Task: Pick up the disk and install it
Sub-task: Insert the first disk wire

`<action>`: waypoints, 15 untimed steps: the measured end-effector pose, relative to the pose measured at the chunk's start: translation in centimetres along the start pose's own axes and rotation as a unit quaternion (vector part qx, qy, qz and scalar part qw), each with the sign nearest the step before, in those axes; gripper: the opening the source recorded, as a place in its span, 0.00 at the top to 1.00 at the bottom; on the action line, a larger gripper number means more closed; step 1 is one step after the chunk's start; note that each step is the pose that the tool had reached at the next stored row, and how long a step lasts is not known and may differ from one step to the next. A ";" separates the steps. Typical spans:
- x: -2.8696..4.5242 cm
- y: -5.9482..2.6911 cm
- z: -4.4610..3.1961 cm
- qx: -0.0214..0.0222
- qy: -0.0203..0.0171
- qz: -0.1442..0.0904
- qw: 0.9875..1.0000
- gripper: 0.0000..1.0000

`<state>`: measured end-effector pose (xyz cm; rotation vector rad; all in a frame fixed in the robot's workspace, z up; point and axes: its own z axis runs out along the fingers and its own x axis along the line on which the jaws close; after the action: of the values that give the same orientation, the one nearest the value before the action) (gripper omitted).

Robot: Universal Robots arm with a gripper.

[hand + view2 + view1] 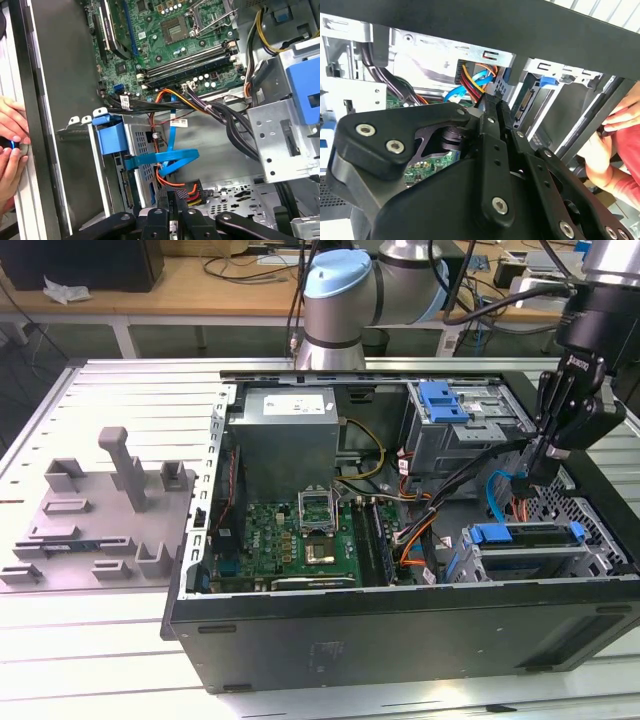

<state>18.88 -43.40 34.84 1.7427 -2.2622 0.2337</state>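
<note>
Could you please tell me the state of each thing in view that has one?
Case: open, lying on its side.
Disk: sitting in its bay, not held.
Gripper: shut, tips beside the power wires.
Hands: beyond the case rim, holding a small dark object.

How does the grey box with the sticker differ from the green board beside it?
The grey box is blocky, plain metal; the green board is flat, studded with parts. The box stands high; the board lies low. Both sit inside the open case.
</note>
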 end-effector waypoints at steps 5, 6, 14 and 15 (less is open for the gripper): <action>0.62 0.12 0.17 0.003 -0.005 -0.001 1.000 0.84; 0.72 0.11 0.20 0.004 -0.009 -0.002 1.000 0.84; 1.32 0.09 0.39 0.005 -0.039 -0.005 0.999 0.84; 1.42 0.09 0.42 0.005 -0.041 -0.005 0.999 0.84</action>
<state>18.40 -44.80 34.89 1.8005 -2.3124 0.1748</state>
